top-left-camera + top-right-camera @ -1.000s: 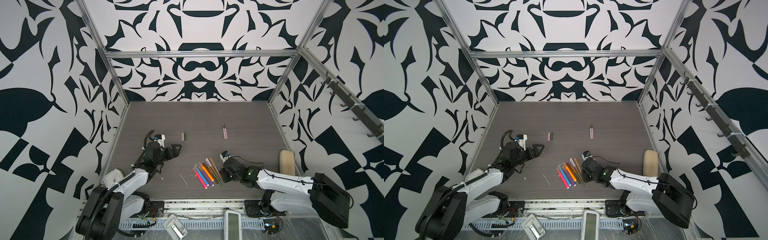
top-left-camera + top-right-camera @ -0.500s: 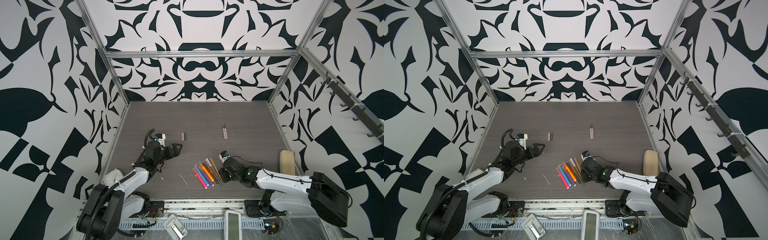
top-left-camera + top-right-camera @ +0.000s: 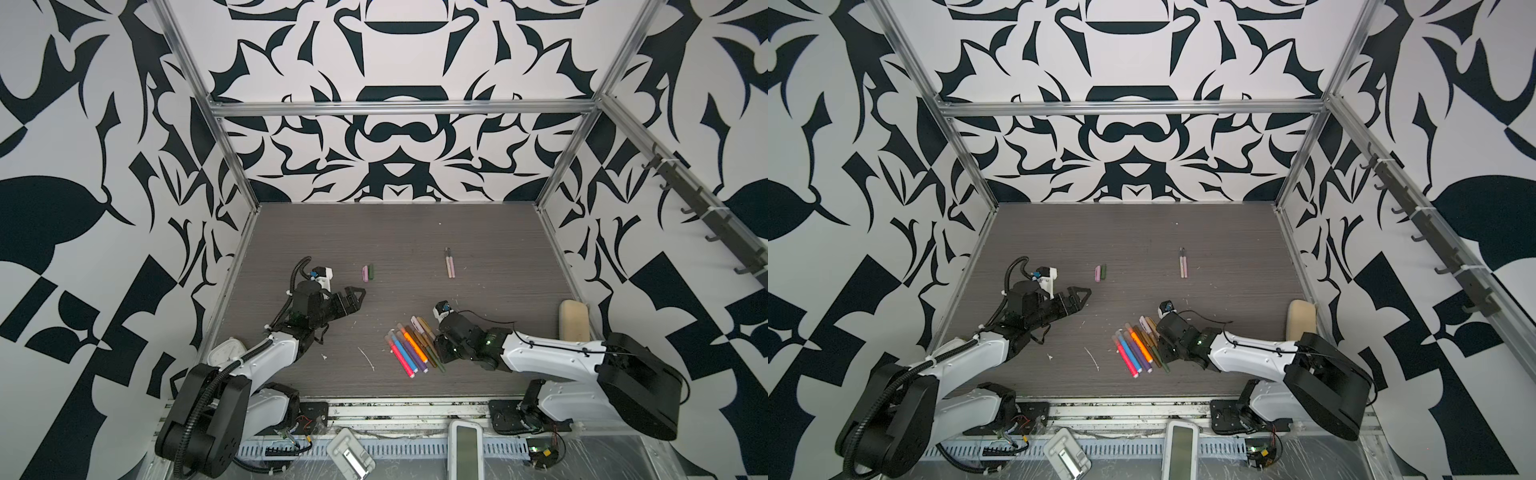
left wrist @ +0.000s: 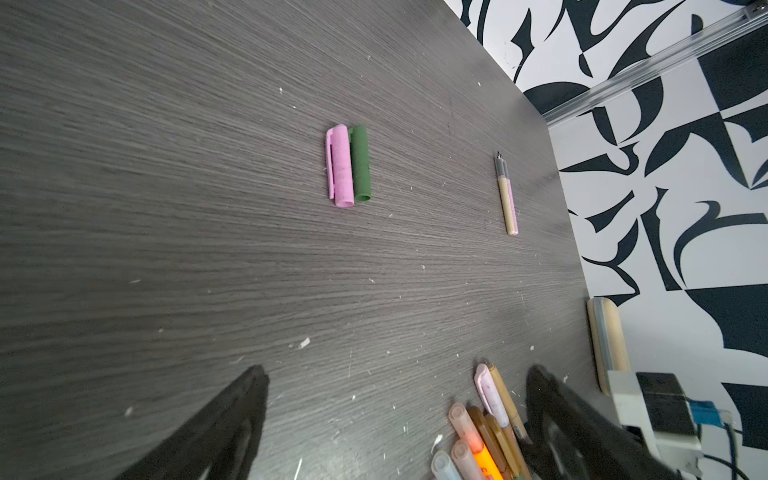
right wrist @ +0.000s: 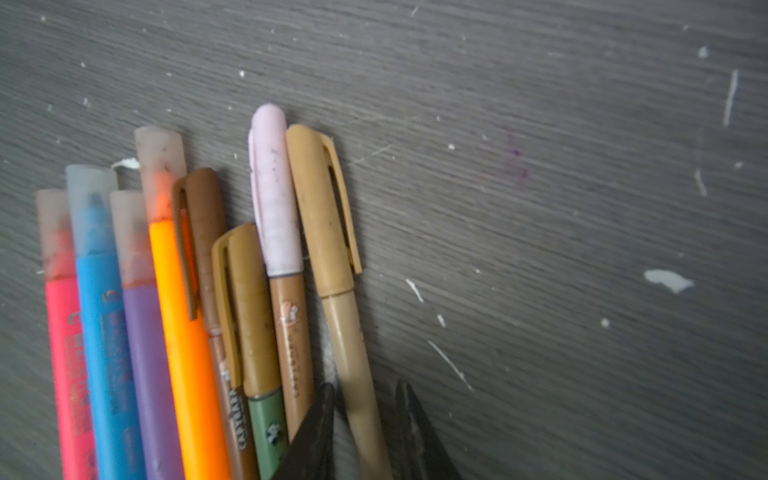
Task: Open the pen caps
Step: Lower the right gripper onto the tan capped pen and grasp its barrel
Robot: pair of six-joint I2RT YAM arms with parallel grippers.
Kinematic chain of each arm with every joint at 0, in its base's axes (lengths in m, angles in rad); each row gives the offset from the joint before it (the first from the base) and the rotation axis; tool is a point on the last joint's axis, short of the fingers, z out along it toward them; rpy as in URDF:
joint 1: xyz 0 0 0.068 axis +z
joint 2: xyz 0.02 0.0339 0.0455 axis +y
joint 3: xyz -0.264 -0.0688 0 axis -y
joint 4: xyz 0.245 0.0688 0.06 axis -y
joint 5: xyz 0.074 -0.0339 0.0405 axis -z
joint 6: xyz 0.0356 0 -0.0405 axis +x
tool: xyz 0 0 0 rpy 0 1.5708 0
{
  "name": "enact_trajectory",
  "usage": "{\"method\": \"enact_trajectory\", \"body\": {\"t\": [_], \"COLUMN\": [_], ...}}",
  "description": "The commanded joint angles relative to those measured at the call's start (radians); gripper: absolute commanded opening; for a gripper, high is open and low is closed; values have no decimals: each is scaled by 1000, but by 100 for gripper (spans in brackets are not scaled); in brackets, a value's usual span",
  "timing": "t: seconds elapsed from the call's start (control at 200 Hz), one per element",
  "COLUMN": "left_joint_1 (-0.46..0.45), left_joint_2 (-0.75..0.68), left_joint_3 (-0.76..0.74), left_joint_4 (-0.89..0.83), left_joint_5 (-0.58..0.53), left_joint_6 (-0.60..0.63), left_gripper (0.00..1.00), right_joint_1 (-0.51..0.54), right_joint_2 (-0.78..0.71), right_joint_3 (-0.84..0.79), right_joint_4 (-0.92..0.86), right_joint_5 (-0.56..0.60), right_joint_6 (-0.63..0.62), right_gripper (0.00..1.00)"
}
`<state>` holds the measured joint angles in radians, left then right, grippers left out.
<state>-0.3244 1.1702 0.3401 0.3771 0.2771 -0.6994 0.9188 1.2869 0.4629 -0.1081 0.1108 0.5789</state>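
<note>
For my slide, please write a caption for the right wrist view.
Right gripper straddles the tan pen, outermost in a row of capped pens.

Right gripper [image 5: 365, 385]: dark fingers [image 5: 316, 432] astride one slim barrel; contact unclear.
Tan pen [image 5: 353, 345]: that barrel, running to the gripper's 12 o'clock, capped.
Other pens [image 5: 183, 332]: seven, side by side, at its 10 to 11 o'clock.
Pen caps [image 5: 160, 166]: all on.
Table [image 5: 561, 249]: grey woodgrain, white flecks at 1 o'clock.

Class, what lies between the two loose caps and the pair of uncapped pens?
Nothing: the table between caps and pens is bare, as the left wrist view shows.
</note>
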Motion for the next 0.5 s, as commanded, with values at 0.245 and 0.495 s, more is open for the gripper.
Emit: {"method": "enact_trajectory", "body": {"t": [0.245, 0.495], "left_joint_1": [6, 5], "left_joint_2": [-6, -12], "left_joint_3": [23, 18], "left_joint_4": [-2, -3], "left_joint_5": [1, -10], "left_joint_6": [0, -5], "left_gripper": [99, 99], "right_joint_1": [6, 6], "right_joint_2": [-28, 47], "right_joint_3": [31, 43], "right_joint_4": [-120, -112], "right_joint_5": [166, 126], "right_joint_6": [86, 60], "right_gripper": [28, 30]}}
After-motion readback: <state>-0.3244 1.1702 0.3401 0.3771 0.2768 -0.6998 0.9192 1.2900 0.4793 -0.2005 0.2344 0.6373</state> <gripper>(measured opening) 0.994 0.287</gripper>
